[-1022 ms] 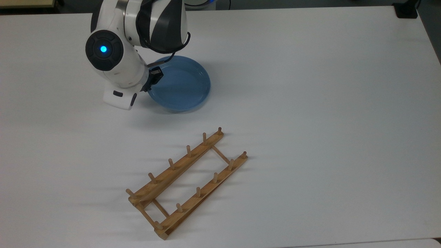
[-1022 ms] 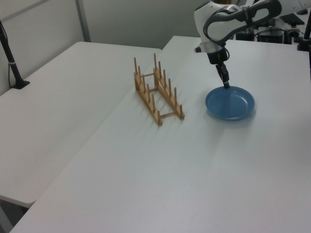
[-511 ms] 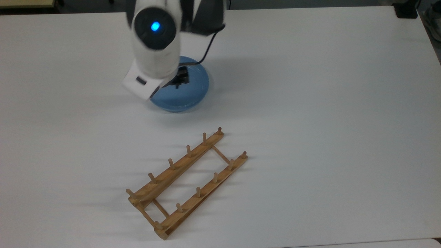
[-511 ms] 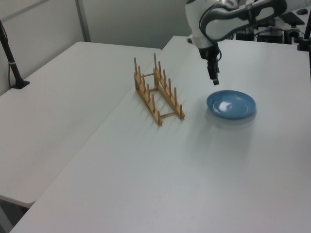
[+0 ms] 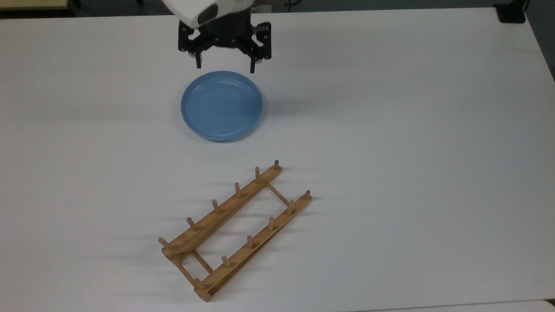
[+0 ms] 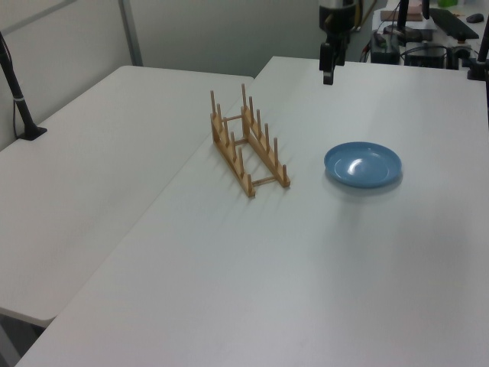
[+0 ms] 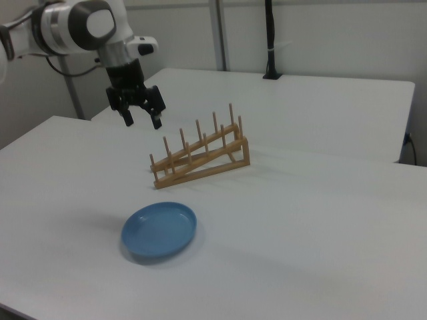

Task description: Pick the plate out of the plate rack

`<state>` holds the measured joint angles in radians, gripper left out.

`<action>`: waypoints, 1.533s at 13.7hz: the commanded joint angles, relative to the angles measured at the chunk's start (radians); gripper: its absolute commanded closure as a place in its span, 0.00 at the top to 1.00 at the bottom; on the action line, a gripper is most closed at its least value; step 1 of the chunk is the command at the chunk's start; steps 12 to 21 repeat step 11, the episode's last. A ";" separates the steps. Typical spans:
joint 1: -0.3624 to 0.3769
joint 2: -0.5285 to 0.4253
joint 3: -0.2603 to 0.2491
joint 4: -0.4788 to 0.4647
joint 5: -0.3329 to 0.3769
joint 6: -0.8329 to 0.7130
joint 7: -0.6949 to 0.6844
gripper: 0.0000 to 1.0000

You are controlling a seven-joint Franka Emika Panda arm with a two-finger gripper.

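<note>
Top view, plate: the light-blue plate (image 5: pixel 221 105) lies flat on the white desk (image 5: pixel 412 130), nearer to the far edge than to the near one, a bit toward the top view's left of the middle.
Top view, plate rack: the wooden plate rack (image 5: pixel 234 229) stands near the desk's near edge, set diagonally, well apart from the plate; no plate sits between its pegs.
Top view, gripper: the gripper (image 5: pixel 225 65) hangs above the desk just beyond the plate's far rim; its two black fingers (image 5: pixel 198 60) are spread wide and hold nothing.
Left view, plate: it rests on the desk (image 6: pixel 306 290) toward the left view's right, its glossy inside catching light (image 6: pixel 363 164).
Left view, plate rack: the rack (image 6: pixel 247 143) stands toward the left view's left of the plate, near the seam with a second white table (image 6: pixel 92 153).
Left view, gripper: it is seen edge-on (image 6: pixel 328 73), high over the desk's far part, clear of the plate.
Right view, plate: it lies near the desk's near edge (image 7: pixel 159 231), flat and alone.
Right view, plate rack: the rack (image 7: pixel 200 155) stands behind the plate, pegs upright.
Right view, gripper: it hangs in the air (image 7: pixel 141 120) toward the right view's left of the rack, fingers apart, touching nothing.
</note>
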<state>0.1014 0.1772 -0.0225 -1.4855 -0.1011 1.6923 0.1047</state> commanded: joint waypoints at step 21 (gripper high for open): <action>0.004 -0.116 0.015 -0.078 0.026 -0.046 0.101 1.00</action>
